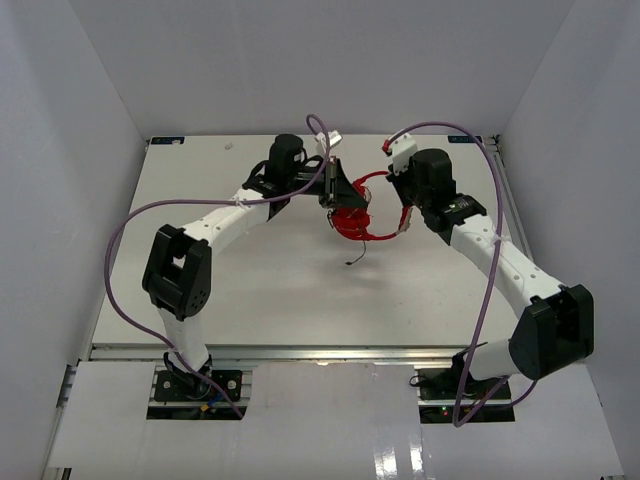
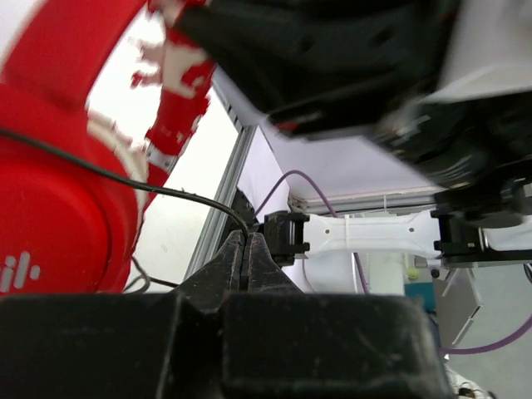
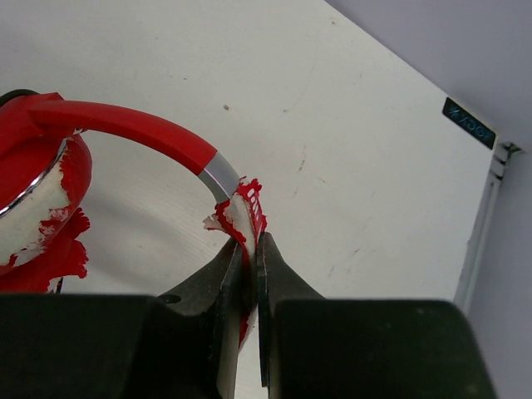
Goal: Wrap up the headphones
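"Red unit first. Locate the headphones (image 1: 352, 218)." (Tech A)

"They are held between the two arms, over the middle of the table (image 1: 250, 300) and toward its far side. They appear lifted clear of the surface." (Tech B)

"State of each claw." (Tech A)

"Left gripper (image 2: 247, 249): the jaws are together, with the thin black cable (image 2: 125, 177) pinched at their tips. Right gripper (image 3: 251, 264): the jaws are clamped on the worn, flaking padding at the end of the headband (image 3: 133, 126)." (Tech B)

"Progress of the wrap." (Tech A)

"Judged as partial. In the left wrist view the cable runs across the face of one ear cup (image 2: 50, 233) to the left jaws. In the top view a loose tail hangs below the headphones. Its plug (image 1: 350, 262) lies on or just above the table, and which of the two cannot be told. Completed turns round the frame cannot be counted from these views. What remains, by this judgement, is to wind in the loose tail and secure the plug." (Tech B)

"Inventory." (Tech A)

"Headphones: one. Headband: one. Cable: one. Plug: one. Ear cups: one shows in each wrist view, and whether it is the same cup cannot be told. Arms: two. Grippers: two. Purple robot cables (image 1: 110, 255): two, one per arm." (Tech B)
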Motion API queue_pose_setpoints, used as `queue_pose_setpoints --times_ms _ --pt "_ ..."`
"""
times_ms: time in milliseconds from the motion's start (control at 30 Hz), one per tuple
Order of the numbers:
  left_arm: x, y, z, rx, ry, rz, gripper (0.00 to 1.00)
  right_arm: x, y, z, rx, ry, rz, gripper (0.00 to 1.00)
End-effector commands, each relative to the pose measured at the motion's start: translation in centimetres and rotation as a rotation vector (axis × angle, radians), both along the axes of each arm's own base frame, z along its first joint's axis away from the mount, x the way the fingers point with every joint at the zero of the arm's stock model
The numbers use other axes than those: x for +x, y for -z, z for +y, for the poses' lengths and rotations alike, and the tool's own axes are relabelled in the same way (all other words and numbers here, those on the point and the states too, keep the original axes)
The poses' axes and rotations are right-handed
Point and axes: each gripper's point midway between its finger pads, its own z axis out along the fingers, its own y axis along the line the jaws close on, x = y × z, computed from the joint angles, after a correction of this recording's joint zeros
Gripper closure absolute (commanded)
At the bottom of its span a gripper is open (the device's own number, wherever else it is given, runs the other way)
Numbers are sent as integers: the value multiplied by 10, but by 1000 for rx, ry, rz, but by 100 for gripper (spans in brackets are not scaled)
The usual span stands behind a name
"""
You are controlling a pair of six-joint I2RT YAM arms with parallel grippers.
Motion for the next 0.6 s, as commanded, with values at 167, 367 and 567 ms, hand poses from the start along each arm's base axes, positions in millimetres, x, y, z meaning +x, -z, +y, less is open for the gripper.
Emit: queue_pose_setpoints --times_ms 167,367,567 --pt "-3 8 -4 39 -41 -23 98 -1 -25 39 332 -70 152 92" --pt "17 41 -4 149 -97 -19 76 -4 21 44 404 -67 330 92" --pt "31 80 -6 236 -105 -1 66 8 59 36 484 -42 472 92"
